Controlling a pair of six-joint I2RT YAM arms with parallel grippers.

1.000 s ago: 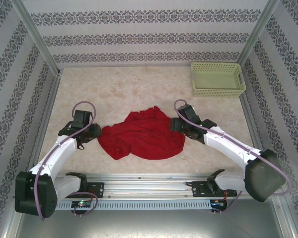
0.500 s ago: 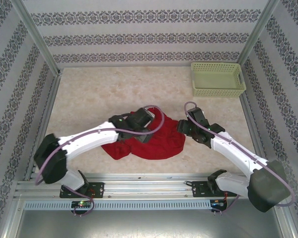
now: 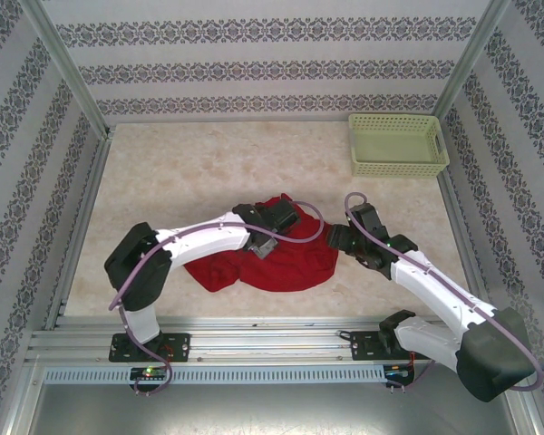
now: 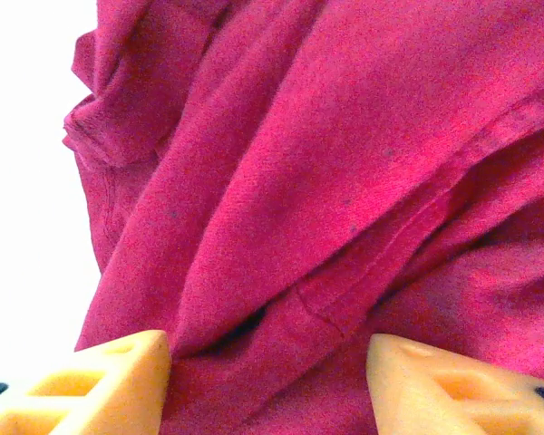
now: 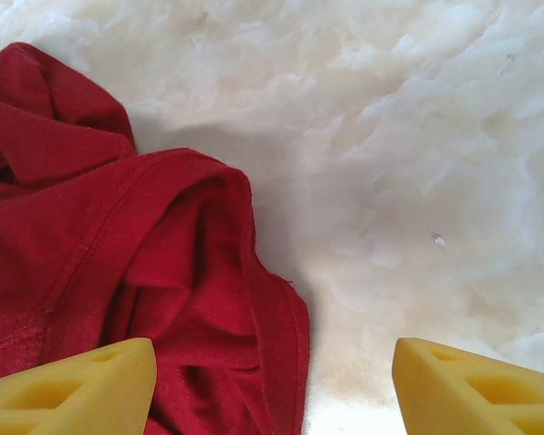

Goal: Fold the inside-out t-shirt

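Note:
The inside-out t-shirt (image 3: pixel 286 263) lies crumpled in a red heap in the middle of the table. My left arm reaches across it, and my left gripper (image 3: pixel 283 217) hangs over the heap's upper part. In the left wrist view that gripper (image 4: pixel 267 385) is open, with folds and a stitched seam of the t-shirt (image 4: pixel 326 181) lying between its fingers (image 4: pixel 118 385). My right gripper (image 3: pixel 334 241) is at the heap's right edge. In the right wrist view it (image 5: pixel 272 390) is open, straddling the t-shirt's hem (image 5: pixel 286 335) and bare table.
A pale green lattice basket (image 3: pixel 397 143) stands at the back right corner. Patterned walls with metal posts close in the marbled table (image 3: pixel 181 168) on three sides. The arms' mounting rail (image 3: pixel 263 344) runs along the near edge.
My left arm has swung from the shirt's left side across onto its upper middle. My right gripper has shifted a little to the right and nearer. The shirt's visible left part has not shifted.

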